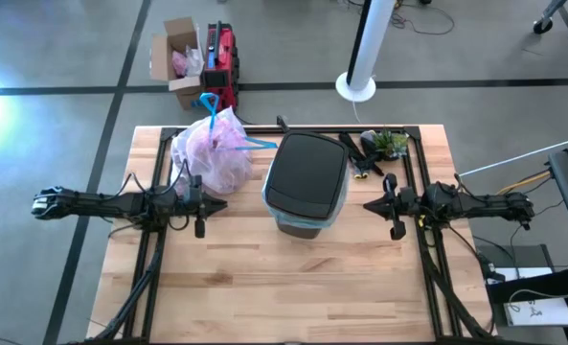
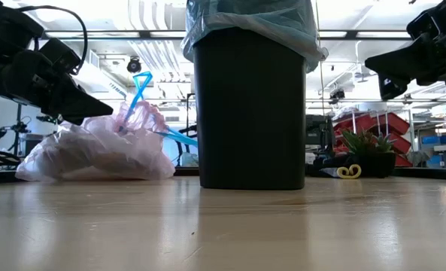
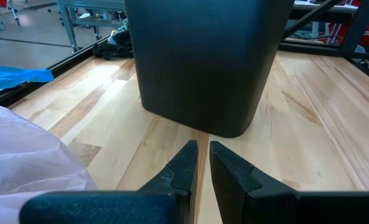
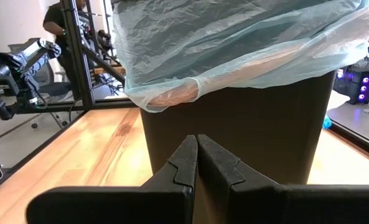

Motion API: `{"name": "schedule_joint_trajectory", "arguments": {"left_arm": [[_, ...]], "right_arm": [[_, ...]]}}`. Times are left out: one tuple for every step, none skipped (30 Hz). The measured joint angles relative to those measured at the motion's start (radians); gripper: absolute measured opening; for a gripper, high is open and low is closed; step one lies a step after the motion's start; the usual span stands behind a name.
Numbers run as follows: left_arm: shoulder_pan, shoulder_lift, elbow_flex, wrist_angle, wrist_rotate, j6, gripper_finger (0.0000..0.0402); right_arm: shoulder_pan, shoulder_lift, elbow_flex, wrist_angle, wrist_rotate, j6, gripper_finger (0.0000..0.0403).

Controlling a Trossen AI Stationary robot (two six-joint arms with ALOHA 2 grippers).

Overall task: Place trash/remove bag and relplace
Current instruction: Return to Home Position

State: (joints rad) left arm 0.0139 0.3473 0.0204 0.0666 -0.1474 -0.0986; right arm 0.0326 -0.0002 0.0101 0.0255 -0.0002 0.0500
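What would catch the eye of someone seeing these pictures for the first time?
The black trash bin stands mid-table, lid closed, a light blue liner folded over its rim. Beside it, on the left arm's side, lies a full pinkish-white bag with a blue drawstring. The left gripper and the right gripper hover empty on either side of the bin.

Left arm [image 1: 102, 203] and right arm [image 1: 475, 203]: matte black, slim, jointed, black cables [image 2: 82, 31] looped alongside. Left gripper [image 3: 203, 144] and right gripper [image 4: 197, 138]: 2 black wedge-shaped fingers [image 4: 184, 168] each, notched on top.
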Motion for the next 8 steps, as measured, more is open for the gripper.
{"name": "schedule_joint_trajectory", "arguments": {"left_arm": [[0.0, 0.0, 0.0, 0.0, 0.0, 0.0, 0.0027], [0.0, 0.0, 0.0, 0.0, 0.0, 0.0, 0.0027], [0.0, 0.0, 0.0, 0.0, 0.0, 0.0, 0.0027], [0.0, 0.0, 0.0, 0.0, 0.0, 0.0, 0.0027], [0.0, 0.0, 0.0, 0.0, 0.0, 0.0, 0.0027], [0.0, 0.0, 0.001, 0.0, 0.0, 0.0, 0.0027], [0.0, 0.0, 0.001, 0.0, 0.0, 0.0, 0.0027], [0.0, 0.0, 0.001, 0.0, 0.0, 0.0, 0.0027]], "right_arm": [[0.0, 0.0, 0.0, 0.0, 0.0, 0.001, 0.0], [0.0, 0.0, 0.0, 0.0, 0.0, 0.001, 0.0], [0.0, 0.0, 0.0, 0.0, 0.0, 0.0, 0.0], [0.0, 0.0, 0.0, 0.0, 0.0, 0.0, 0.0], [0.0, 0.0, 0.0, 0.0, 0.0, 0.001, 0.0], [0.0, 0.0, 0.0, 0.0, 0.0, 0.001, 0.0], [0.0, 0.0, 0.0, 0.0, 0.0, 0.0, 0.0], [0.0, 0.0, 0.0, 0.0, 0.0, 0.0, 0.0]]}}
